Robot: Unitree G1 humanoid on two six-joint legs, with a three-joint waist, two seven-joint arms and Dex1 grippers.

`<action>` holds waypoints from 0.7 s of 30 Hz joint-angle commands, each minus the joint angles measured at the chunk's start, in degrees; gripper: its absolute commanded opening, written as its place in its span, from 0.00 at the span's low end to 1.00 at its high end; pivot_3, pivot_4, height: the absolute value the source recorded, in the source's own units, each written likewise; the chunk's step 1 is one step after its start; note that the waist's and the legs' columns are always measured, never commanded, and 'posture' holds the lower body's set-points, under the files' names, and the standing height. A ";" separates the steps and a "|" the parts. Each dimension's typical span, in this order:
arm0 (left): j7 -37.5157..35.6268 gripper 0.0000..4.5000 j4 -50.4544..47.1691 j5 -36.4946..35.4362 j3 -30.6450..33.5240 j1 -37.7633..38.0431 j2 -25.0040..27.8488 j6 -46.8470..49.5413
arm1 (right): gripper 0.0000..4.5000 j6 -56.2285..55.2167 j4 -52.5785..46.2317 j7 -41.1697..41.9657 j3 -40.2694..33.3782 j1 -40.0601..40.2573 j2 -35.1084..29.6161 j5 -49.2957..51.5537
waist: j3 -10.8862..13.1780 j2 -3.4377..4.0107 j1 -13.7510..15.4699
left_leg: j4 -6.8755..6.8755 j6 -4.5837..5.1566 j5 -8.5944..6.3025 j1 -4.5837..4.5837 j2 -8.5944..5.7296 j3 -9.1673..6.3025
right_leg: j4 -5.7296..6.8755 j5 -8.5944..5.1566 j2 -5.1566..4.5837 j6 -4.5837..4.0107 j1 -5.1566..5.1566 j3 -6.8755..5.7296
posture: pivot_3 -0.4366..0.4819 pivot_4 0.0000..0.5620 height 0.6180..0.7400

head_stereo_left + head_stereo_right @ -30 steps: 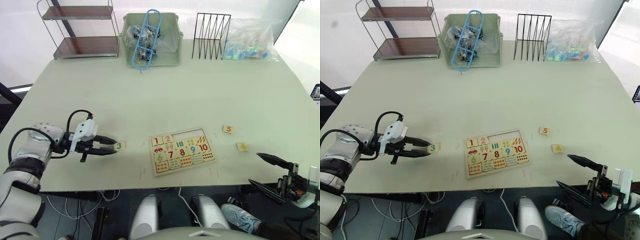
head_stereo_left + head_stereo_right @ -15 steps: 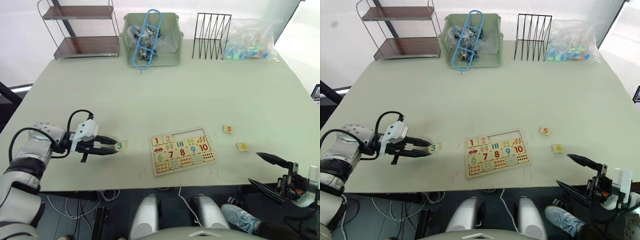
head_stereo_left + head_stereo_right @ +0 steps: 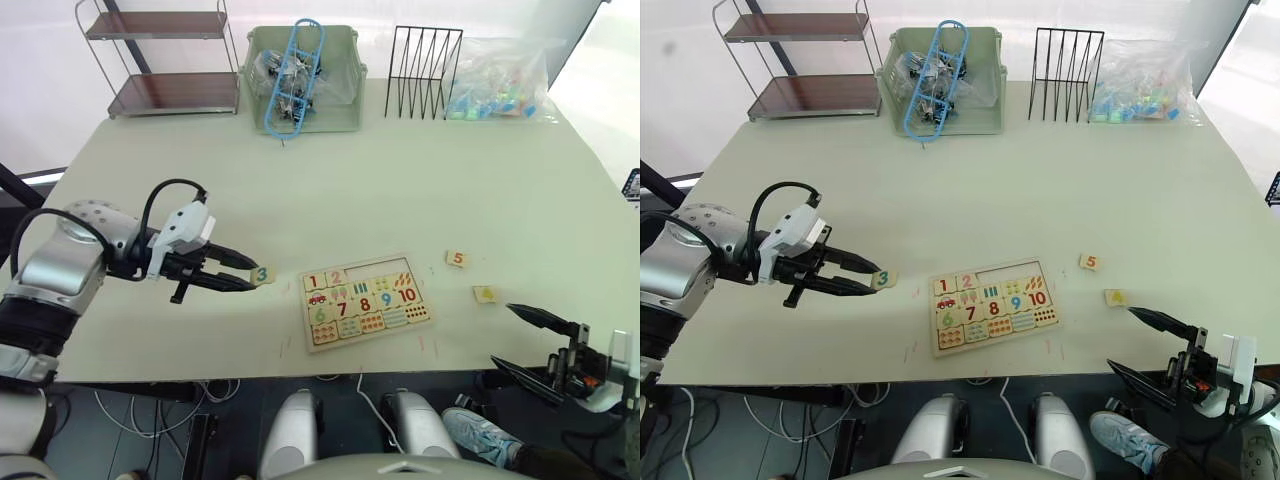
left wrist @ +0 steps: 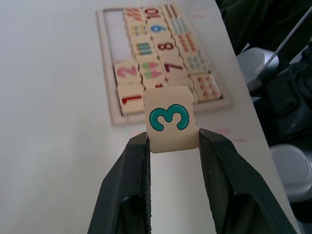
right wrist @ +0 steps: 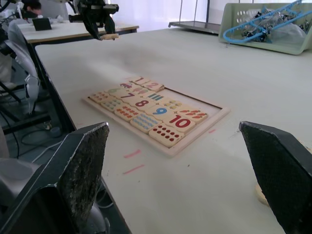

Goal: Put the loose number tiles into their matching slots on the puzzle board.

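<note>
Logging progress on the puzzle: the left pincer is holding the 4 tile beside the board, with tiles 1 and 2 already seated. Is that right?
Not quite. The left pincer holds the green 3 tile, as the left wrist view shows. The yellow 4 tile lies loose on the table. Tiles 1 and 2 are indeed seated in the puzzle board.

Teal-green 3 on pale wood tile (image 4: 168,119), black claw fingers (image 4: 131,170).

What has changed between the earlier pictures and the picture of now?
The left gripper, shut on the 3 tile, has lifted it off the table and carried it toward the puzzle board. The 5 tile, the 4 tile and the open right gripper stayed where they were.
</note>
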 commanded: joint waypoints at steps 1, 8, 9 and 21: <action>5.09 0.20 -8.07 1.28 2.96 -1.27 -1.58 7.69 | 1.00 -1.21 -1.42 -0.38 0.14 0.52 0.58 0.18 | 0.00 0.00 0.03 | 0.00 0.00 0.00 0.00 0.00 -0.01 | 0.00 0.00 0.00 0.02 0.00 0.00 | 0.48 0.27 1.00; 13.55 0.20 -15.41 6.47 0.98 -8.30 -8.56 19.59 | 1.00 -1.82 -2.61 -2.15 0.76 0.66 1.68 -0.08 | 0.01 -0.01 0.24 | 0.02 0.00 0.00 -0.02 -0.02 -0.02 | 0.00 0.10 0.03 0.20 0.01 0.00 | 0.48 0.27 1.00; 13.41 0.20 -15.70 6.71 0.66 -9.07 -9.04 21.01 | 1.00 -1.86 -2.79 -2.46 0.95 0.58 1.77 -0.19 | 0.01 -0.01 0.23 | 0.03 0.00 0.00 -0.02 -0.02 -0.03 | 0.00 0.10 0.03 0.20 0.01 0.00 | 0.48 0.27 1.00; 10.26 0.20 -14.97 11.87 -9.17 -22.16 -16.87 35.10 | 1.00 -2.90 -4.44 -4.86 1.81 1.06 3.34 -0.15 | 0.01 0.00 -0.48 | 0.03 0.00 0.00 -0.02 -0.03 -0.09 | 0.02 0.10 0.09 0.21 0.01 0.01 | 0.48 0.27 1.00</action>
